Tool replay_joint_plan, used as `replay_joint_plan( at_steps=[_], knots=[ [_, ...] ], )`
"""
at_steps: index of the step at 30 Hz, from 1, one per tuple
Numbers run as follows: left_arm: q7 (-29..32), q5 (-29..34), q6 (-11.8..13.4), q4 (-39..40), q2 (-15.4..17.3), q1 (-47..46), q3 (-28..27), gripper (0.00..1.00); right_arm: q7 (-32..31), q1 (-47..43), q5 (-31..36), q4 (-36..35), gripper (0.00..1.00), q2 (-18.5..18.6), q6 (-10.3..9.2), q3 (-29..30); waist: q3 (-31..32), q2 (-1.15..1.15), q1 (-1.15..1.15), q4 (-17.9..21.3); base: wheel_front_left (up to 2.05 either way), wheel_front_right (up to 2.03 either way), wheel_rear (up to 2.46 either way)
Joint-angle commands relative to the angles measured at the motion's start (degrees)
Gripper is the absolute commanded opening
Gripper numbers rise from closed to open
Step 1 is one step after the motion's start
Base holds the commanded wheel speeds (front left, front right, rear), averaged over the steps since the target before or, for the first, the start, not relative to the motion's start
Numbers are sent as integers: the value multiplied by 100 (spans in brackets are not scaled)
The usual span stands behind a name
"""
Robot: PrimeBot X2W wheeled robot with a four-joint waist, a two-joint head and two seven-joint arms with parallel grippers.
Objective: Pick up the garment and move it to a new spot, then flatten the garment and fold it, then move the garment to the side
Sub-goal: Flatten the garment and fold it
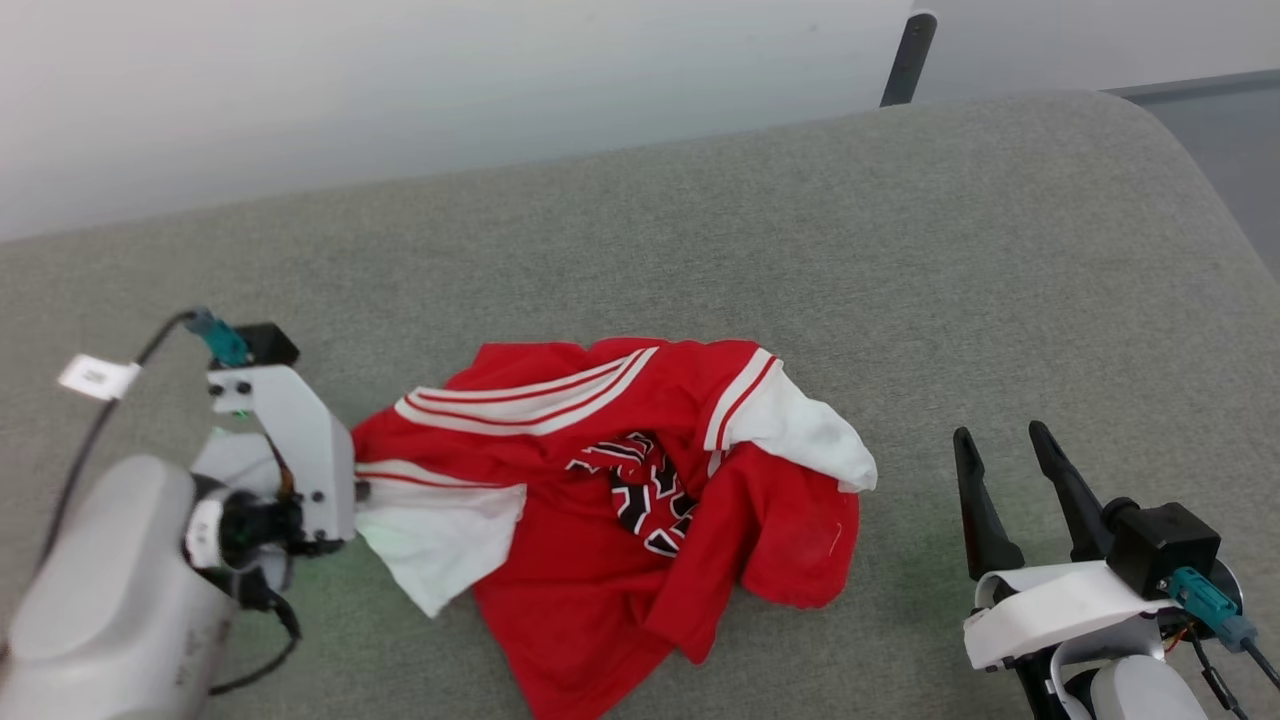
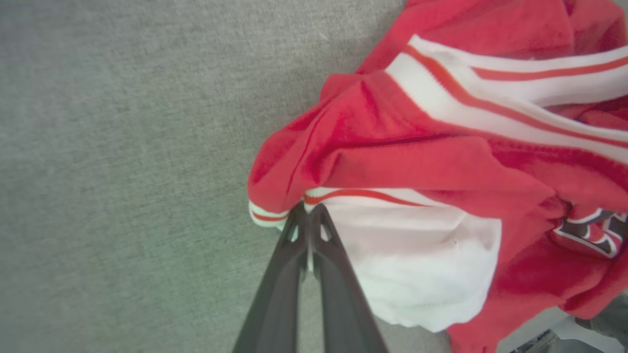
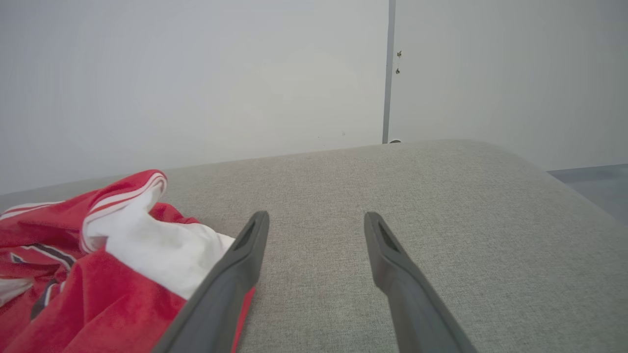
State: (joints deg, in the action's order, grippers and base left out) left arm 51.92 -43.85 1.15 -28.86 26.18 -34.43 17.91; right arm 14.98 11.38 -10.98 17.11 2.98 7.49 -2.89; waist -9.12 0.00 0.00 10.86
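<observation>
**A:** Big grey cushion [image 1: 900, 250], loads of bare room behind and to the right of the shirt [image 1: 640, 470], which lies crumpled a bit left of centre. The far right corner rounds off, and there's a wall [image 1: 400, 100] behind.

**B:** Yep. Shirt's light and floppy, so I reckon it'll drape and drag. Grab hems or shoulders, not the bunched middle. Left gripper [image 2: 308, 208] is pinched tight at the striped sleeve trim [image 2: 267, 215]. Looks like cloth's caught in the tips, hard to be sure. Right gripper [image 1: 1000, 430] is spread wide, holding nothing, near the other white sleeve [image 1: 810, 435].
</observation>
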Motion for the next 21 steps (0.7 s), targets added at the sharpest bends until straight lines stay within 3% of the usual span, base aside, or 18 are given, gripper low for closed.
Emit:
replay_joint_plan(
  at_steps=[1,9,15,21],
  knots=[
    [10,25,33,45,66,-47,-27,0,29,-60,-13,-12,100,-14,0,6,2,0,0,-16,0,0,0],
    [187,65,116,512,593,99,-159,0,30,-105,6,28,100,-14,0,-35,76,0,0,-75,0,0,0],
    [77,171,27,576,957,252,-222,0,30,-158,21,34,100,-14,0,-56,125,0,0,-89,0,0,0],
    [-170,235,-111,388,1015,354,-174,0,30,-162,27,46,100,-14,0,-82,122,0,0,-91,0,0,0]
  ],
)
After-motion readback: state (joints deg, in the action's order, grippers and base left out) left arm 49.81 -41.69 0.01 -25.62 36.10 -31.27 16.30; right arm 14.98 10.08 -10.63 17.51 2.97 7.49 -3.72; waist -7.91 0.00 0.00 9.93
